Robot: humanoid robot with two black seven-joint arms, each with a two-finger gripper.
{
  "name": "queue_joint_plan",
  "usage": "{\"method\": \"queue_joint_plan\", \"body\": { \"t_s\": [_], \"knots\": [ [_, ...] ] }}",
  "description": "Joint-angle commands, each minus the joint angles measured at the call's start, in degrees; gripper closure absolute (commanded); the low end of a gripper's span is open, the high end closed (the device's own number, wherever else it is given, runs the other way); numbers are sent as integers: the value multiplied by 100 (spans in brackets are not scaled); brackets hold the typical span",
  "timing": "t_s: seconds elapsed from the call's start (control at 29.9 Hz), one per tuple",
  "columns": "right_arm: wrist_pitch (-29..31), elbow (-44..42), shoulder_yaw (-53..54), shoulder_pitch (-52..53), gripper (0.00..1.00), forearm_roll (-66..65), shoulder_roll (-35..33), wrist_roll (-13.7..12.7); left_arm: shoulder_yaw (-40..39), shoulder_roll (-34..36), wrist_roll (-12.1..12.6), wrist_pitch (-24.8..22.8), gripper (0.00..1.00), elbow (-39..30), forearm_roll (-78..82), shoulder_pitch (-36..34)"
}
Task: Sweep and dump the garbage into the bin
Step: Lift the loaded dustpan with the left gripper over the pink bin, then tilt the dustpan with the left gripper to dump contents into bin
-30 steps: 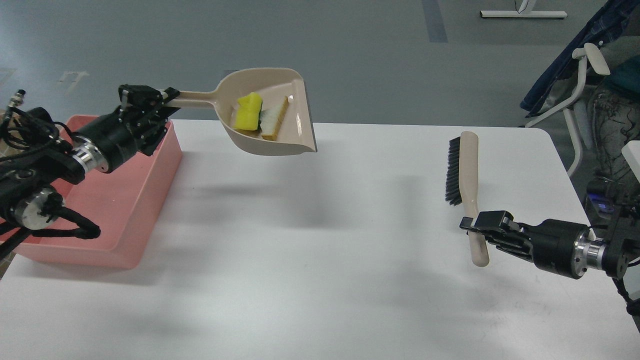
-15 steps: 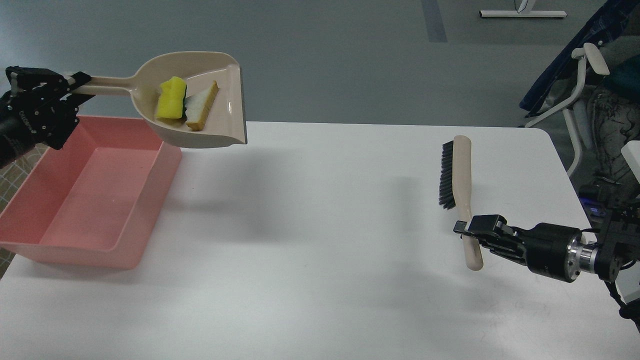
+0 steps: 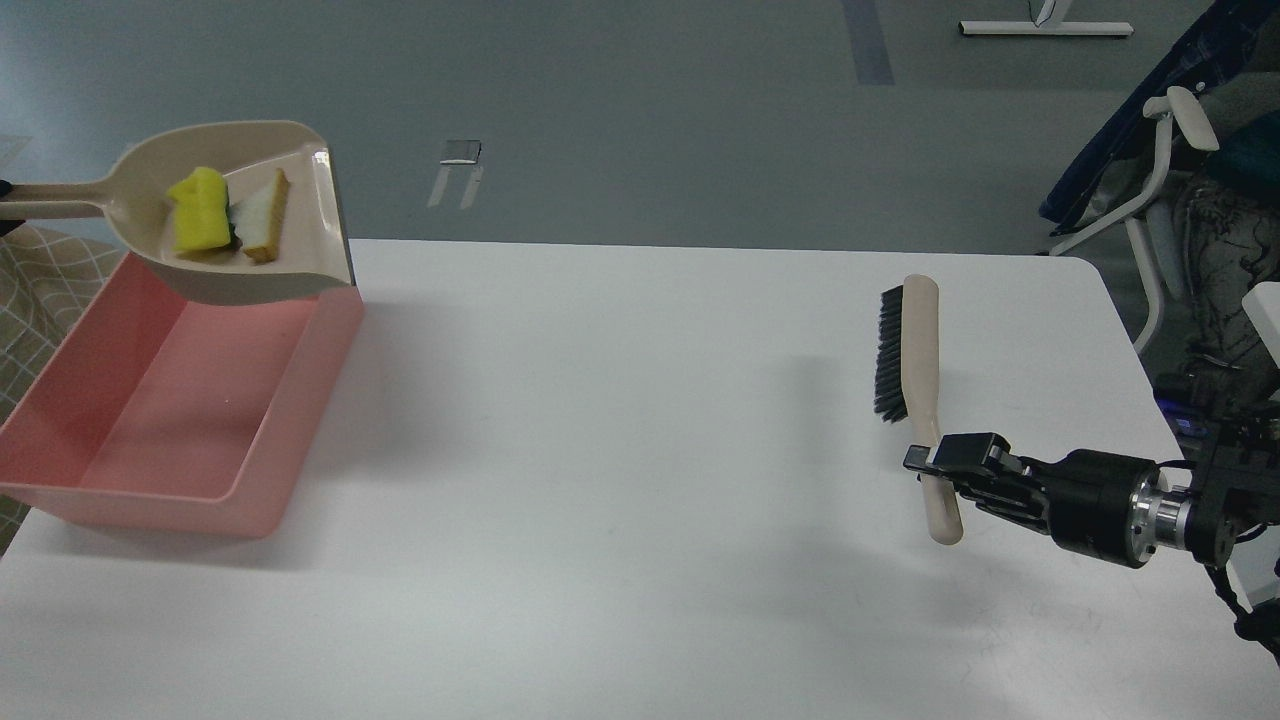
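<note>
Dustpan hanging over the pink bin, brush gripped at the right.

The beige dustpan (image 3: 240, 225) is hovering above the far end of the bin (image 3: 180, 400) at the bench's (image 3: 620, 480) left, carrying the yellow sponge piece (image 3: 198, 224) and bread slice (image 3: 262, 216). The left fingers are lying out of view. The right gripper (image 3: 935, 462) fingers are clamping the brush (image 3: 915, 390) handle.
</note>
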Motion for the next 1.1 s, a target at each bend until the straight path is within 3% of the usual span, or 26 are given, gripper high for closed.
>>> {"method": "queue_joint_plan", "body": {
  "t_s": [0.0, 0.27, 0.47, 1.07],
  "knots": [
    [-1, -1, -1, 0, 100, 0, 15, -2, 10, -11, -157, -1, 100, 475, -1, 58],
    [-1, -1, -18, 0, 100, -8, 50, -2, 46, -81, -197, -1, 100, 1135, 87, 339],
    [-1, -9, -18, 0, 100, -8, 59, -2, 46, -47, -197, -1, 100, 1152, 288, 585],
    [-1, -1, -18, -9, 100, -8, 59, -2, -51, 481, -197, -1, 100, 1135, 1151, 480]
  ]
}}
